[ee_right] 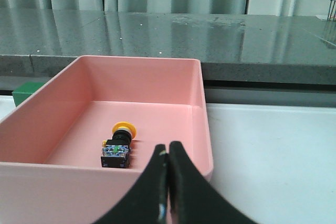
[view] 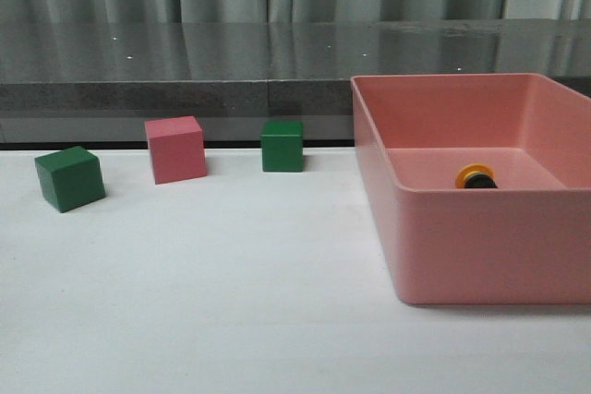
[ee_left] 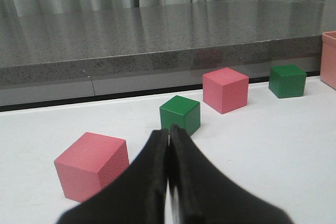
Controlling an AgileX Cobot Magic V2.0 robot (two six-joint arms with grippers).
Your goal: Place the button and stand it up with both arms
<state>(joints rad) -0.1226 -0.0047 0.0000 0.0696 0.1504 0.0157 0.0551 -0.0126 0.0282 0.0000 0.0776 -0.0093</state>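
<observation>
- The button (ee_right: 118,144) lies on its side in the pink bin (view: 480,256), at the table's (view: 231,302) right edge.
- Left gripper (ee_left: 169,139): fingers pressed together, holding nothing.
- Right gripper (ee_right: 167,153): the same.

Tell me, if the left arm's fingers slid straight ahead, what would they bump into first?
Probably the nearest green cube, sitting just beyond the shut fingers of the left gripper. Depth is hard to judge, so they might pass over it.

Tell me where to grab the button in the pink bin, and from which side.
The button lies on its side on the pink bin's floor. Probably come from above with the right tool, now shut, and pinch across the black body between yellow cap and block base.
</observation>
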